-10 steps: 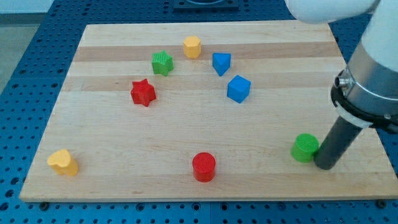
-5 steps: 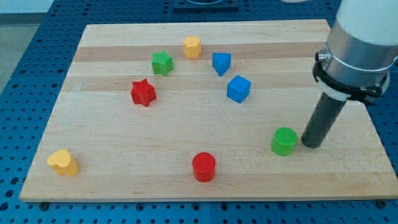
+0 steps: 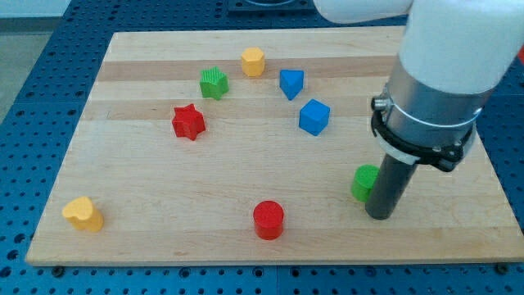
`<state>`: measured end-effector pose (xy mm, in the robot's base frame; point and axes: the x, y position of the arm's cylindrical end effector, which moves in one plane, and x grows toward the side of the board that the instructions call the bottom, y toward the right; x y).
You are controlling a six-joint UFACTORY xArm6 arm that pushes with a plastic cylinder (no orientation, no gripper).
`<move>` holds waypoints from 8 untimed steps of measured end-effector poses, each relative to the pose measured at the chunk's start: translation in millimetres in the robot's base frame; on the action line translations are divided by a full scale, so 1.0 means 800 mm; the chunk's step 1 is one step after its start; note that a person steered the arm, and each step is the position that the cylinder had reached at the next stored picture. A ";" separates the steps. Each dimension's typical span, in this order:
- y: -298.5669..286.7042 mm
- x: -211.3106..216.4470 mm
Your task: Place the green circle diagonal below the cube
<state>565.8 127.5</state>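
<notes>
The green circle (image 3: 363, 182) lies on the wooden board (image 3: 246, 180) at the view's lower right, partly hidden by my rod. My tip (image 3: 379, 215) is down on the board, touching the circle's lower right side. The blue cube (image 3: 313, 117) sits up and to the left of the circle, about a block's length away.
A blue triangular block (image 3: 291, 83) is above the cube. A yellow hexagon (image 3: 253, 61), a green star (image 3: 214, 83) and a red star (image 3: 188, 122) are in the upper middle. A red circle (image 3: 268, 220) is at the bottom centre, a yellow heart (image 3: 83, 214) at the bottom left.
My tip has moved left across the lower right of the board and pushed the green circle left and slightly up, closer to the blue cube. The other blocks have not moved.
</notes>
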 end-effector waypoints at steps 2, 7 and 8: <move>0.014 -0.011; -0.005 -0.064; -0.026 -0.071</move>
<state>508.7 106.6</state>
